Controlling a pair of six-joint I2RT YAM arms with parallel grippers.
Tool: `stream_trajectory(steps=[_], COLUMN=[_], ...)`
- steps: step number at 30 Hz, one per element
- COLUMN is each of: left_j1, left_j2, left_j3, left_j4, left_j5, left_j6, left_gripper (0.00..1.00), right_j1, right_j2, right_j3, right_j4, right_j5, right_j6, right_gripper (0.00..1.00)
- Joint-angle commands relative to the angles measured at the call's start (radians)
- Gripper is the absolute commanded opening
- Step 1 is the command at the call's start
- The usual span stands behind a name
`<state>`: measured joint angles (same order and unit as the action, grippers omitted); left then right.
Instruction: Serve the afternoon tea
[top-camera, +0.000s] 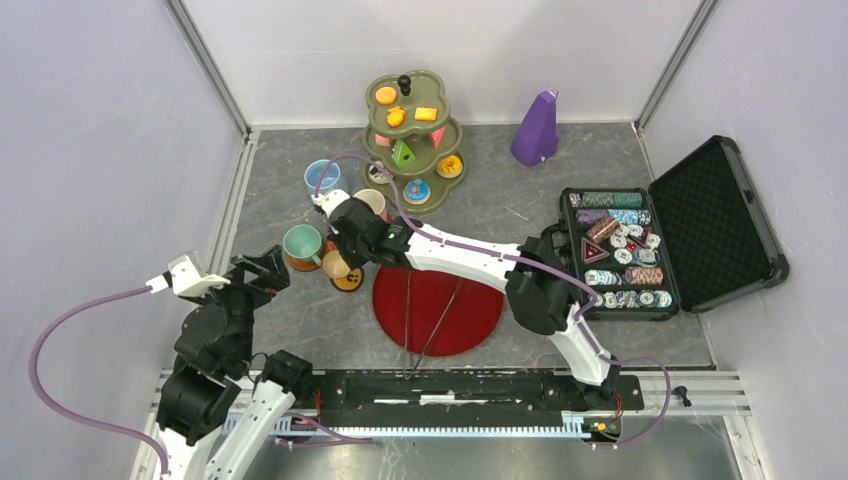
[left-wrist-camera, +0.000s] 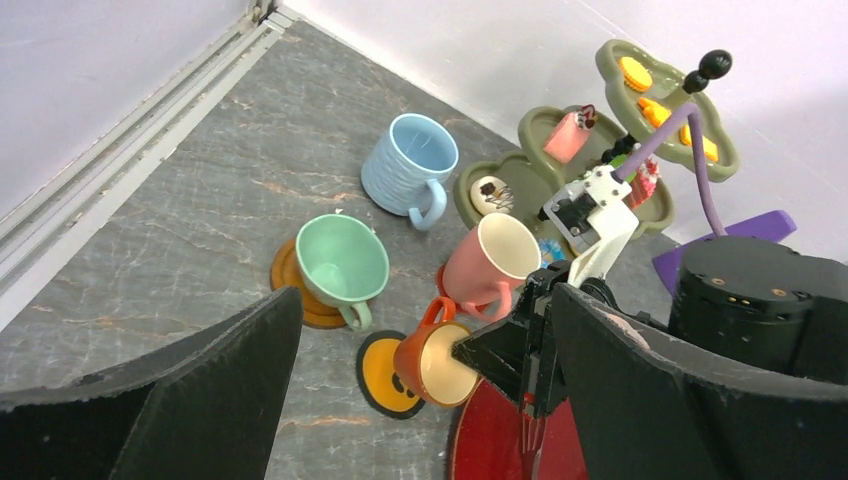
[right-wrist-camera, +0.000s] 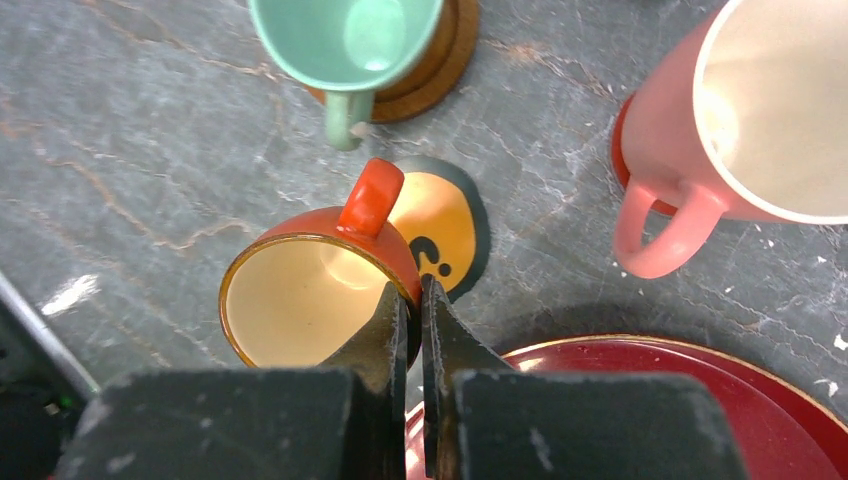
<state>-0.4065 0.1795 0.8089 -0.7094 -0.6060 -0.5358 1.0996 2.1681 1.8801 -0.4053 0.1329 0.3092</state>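
The grey desk (top-camera: 500, 190) carries a green tiered stand (top-camera: 425, 90) at the back, holding an orange biscuit (top-camera: 386, 95) and a toy donut (top-camera: 450, 165), and a red plate (top-camera: 440, 310) near the arms. The left fingers (top-camera: 262, 275) hang wide apart at the desk's left, holding nothing. The blue mug (top-camera: 322, 177), pink mug (top-camera: 372, 203) and green mug (top-camera: 302, 245) stand (all upright) left of the plate. The right fingers (right-wrist-camera: 402, 320) pinch the rim of the small orange cup (right-wrist-camera: 300, 300), which is tilted over a yellow coaster (right-wrist-camera: 445, 225).

Orange cup (right-wrist-camera: 300, 300) glossy; table (right-wrist-camera: 150, 150) matt, stone-veined; fingers (right-wrist-camera: 385, 335) matt black.
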Motion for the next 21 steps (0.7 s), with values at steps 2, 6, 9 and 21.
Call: stream_trajectory(steps=[2,6,9,21], left_j1=[-0.002,-0.002,-0.002,-0.002], left_j2=[-0.03,-0.04,-0.044,-0.047], left_j3=[0.022,0.019,0.017,0.007], left_j4=[-0.038,-0.044,-0.047,-0.043], left_j5=[-0.039,-0.032,-0.032,-0.026], left_j6=[0.074,0.074,0.079,0.086], left_gripper=[1.0,1.0,1.0,1.0], right_j1=[0.008,0.009,0.014,0.021], right_j2=[0.049,0.075,0.095,0.146], right_j3=[0.109,0.126,0.134,0.146], right_j4=[-0.038,-0.032,-0.038,-0.046], right_j5=[0.09,0.094,0.096,0.111], right_j6=[-0.016,-0.023,-0.025,-0.035], right_gripper=[0.0,0.01,0.03,0.07])
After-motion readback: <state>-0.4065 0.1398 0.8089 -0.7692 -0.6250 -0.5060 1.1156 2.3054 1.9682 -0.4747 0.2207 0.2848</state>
